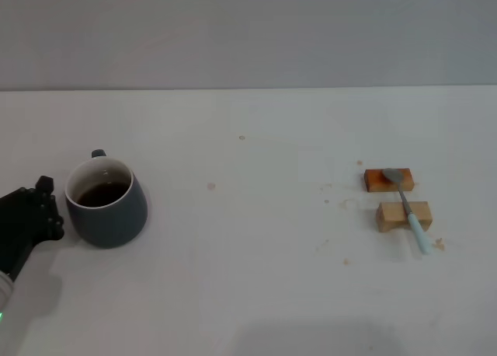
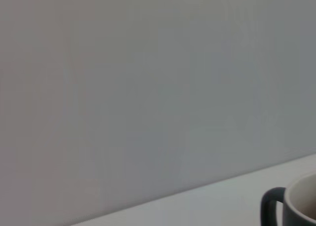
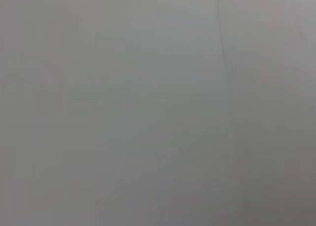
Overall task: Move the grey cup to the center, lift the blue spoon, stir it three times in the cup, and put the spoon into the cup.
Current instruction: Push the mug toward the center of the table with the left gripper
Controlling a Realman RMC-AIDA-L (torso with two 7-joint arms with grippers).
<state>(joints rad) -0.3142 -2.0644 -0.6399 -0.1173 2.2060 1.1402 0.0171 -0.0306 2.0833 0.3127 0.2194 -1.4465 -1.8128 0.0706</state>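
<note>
The grey cup stands upright on the white table at the left, handle toward the back, with dark liquid inside. Its rim and handle also show in the left wrist view. The blue spoon lies at the right across two small wooden blocks, metal bowl on the far block, pale blue handle pointing toward the front. My left gripper is just left of the cup, close to its wall. My right gripper is out of view.
Two wooden blocks sit at the right under the spoon. Small crumbs and spots lie scattered on the table near them. A grey wall runs behind the table's far edge.
</note>
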